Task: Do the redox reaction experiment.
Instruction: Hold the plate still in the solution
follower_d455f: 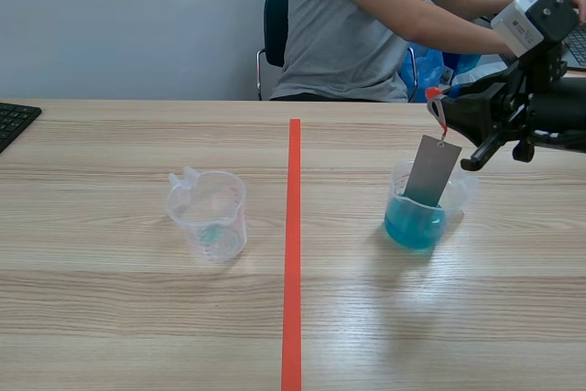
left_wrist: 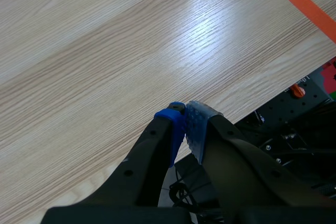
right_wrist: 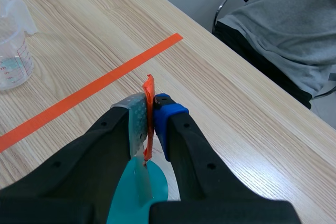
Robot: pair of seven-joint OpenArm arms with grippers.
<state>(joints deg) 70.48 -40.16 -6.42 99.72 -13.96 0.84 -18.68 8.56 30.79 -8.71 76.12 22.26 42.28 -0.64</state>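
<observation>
A clear beaker (follower_d455f: 417, 212) holding blue liquid (right_wrist: 137, 192) stands right of the orange tape line. A grey metal strip (follower_d455f: 431, 171) hangs tilted with its lower end inside that beaker. It dangles from a small orange-red tab (follower_d455f: 438, 112). My right gripper (follower_d455f: 443, 105) is raised above the beaker and shut on the tab (right_wrist: 149, 114). A second clear beaker (follower_d455f: 209, 215), nearly empty with a greenish trace at its bottom, stands left of the line. My left gripper (left_wrist: 185, 116) is shut on nothing over bare table near the front edge; the scene view does not show it.
A person in a grey shirt (follower_d455f: 366, 25) sits across the table, arms stretched toward the far right. A black keyboard (follower_d455f: 14, 121) lies at the left table edge. The orange tape line (follower_d455f: 293, 254) runs down the middle.
</observation>
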